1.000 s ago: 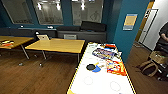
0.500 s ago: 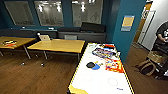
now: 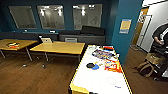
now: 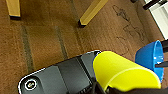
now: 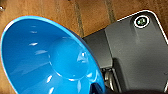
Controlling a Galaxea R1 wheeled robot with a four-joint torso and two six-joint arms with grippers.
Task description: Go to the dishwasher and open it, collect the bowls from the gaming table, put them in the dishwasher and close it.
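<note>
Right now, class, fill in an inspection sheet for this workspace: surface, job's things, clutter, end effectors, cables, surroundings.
Surface: white-topped, yellow-edged gaming table with colourful game boards.
Job's things: yellow plastic bowl close at the left wrist; blue plastic bowl close at the right wrist; dark round dish on the table.
Clutter: brown bag on the floor.
End effectors: fingers not discernible.
Cables: thin dark cables on the floor.
Surroundings: wooden tables, teal walls, wood floor, a person at the doorway.
</note>
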